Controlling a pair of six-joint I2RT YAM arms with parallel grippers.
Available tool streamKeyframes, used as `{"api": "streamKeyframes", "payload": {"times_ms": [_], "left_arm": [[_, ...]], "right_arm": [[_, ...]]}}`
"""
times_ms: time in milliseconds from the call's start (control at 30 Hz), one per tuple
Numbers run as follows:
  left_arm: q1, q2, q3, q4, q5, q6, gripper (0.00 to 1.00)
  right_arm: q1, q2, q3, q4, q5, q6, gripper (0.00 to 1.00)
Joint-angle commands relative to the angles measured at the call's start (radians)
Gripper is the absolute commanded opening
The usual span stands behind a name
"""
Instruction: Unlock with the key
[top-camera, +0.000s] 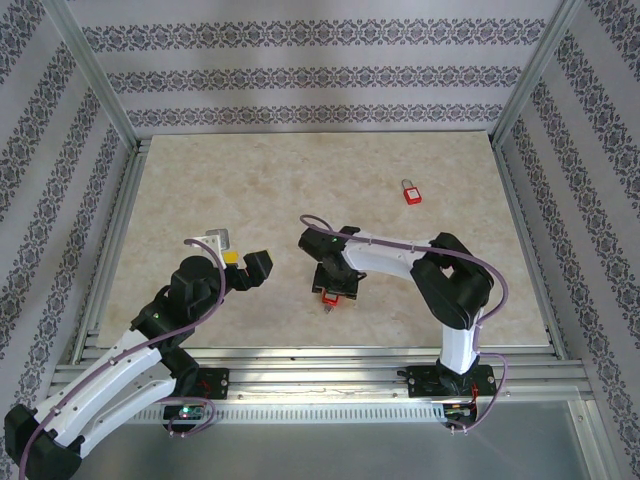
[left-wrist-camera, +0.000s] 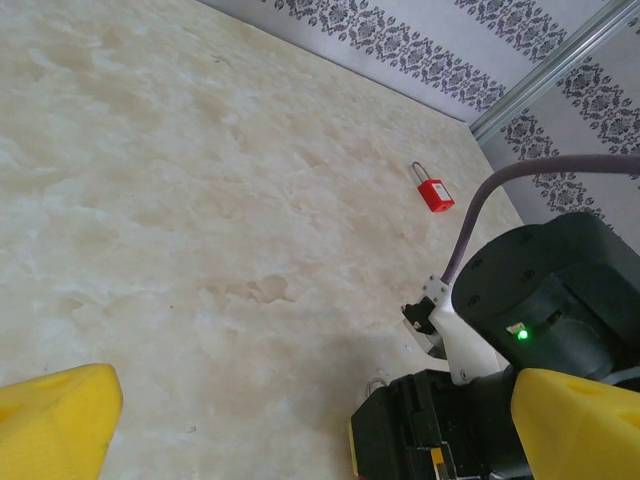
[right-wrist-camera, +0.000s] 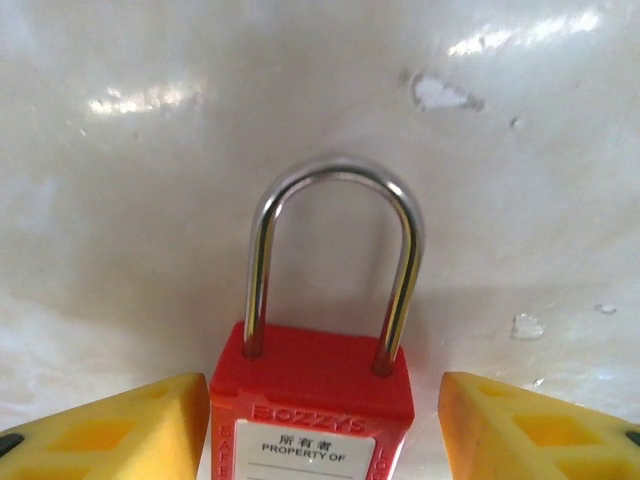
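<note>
A red padlock (right-wrist-camera: 310, 385) with a steel shackle (right-wrist-camera: 262, 250) lies flat on the marble table, its white label facing up. My right gripper (right-wrist-camera: 320, 425) is open, one yellow finger on each side of the lock body; the left finger is almost against it and the right finger stands clear. From above, the right gripper (top-camera: 335, 280) covers only the far edge of this padlock (top-camera: 329, 298), and a small grey piece pokes out at its near end; I cannot tell whether that is the key. My left gripper (top-camera: 247, 268) hovers open and empty to the left, its yellow fingertips (left-wrist-camera: 60, 420) wide apart.
A second red padlock (top-camera: 411, 192) lies at the far right of the table and also appears in the left wrist view (left-wrist-camera: 435, 192). The right arm (left-wrist-camera: 540, 310) crowds the lower right of the left wrist view. Aluminium frame rails border the table.
</note>
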Motion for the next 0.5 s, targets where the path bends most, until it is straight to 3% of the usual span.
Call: {"api": "streamKeyframes", "payload": {"times_ms": [0, 300, 467], "left_arm": [[-0.005, -0.016, 0.016, -0.009, 0.010, 0.023, 1.00], [-0.005, -0.023, 0.016, -0.020, 0.012, 0.035, 1.00], [-0.007, -0.023, -0.017, 0.030, 0.041, 0.037, 1.00]], "right_arm": [[-0.011, 0.027, 0.024, -0.020, 0.014, -0.020, 0.60], [-0.013, 0.034, -0.002, 0.031, -0.022, -0.005, 0.47], [-0.017, 0.024, -0.008, 0.041, -0.018, 0.005, 0.26]]}}
